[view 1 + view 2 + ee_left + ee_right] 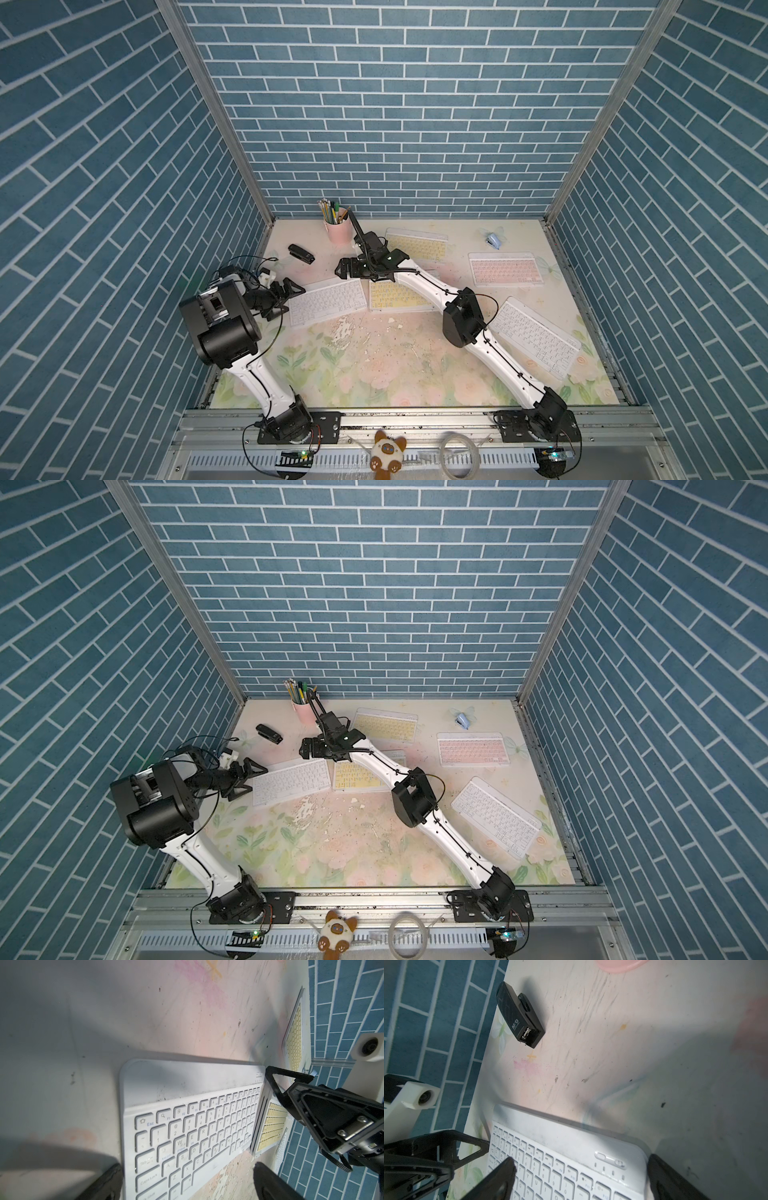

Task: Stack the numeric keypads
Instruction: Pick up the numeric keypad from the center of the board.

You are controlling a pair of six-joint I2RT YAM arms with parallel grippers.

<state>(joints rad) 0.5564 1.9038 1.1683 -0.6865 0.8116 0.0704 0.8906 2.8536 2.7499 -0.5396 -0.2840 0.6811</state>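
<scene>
We lose part of the mid yellow keypad point(386, 297) under the right arm point(419, 282). The left white keypad point(328, 305) runs left-right. Left pincer point(188, 1166) and right pincer point(581, 1159) are released.

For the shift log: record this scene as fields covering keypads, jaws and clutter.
keypads: centre white keypad beside centre yellow keypad; rear yellow keypad; pink keypad; right white keypad
left gripper: jaws open, at centre white keypad's end
right gripper: jaws open, over that keypad's far corner
clutter: black stapler; blue stapler; pencil cup

The white keypad point(187, 1126) looks like smooth matt plastic; the table point(166, 1012) surface is scuffed and scratched.
</scene>
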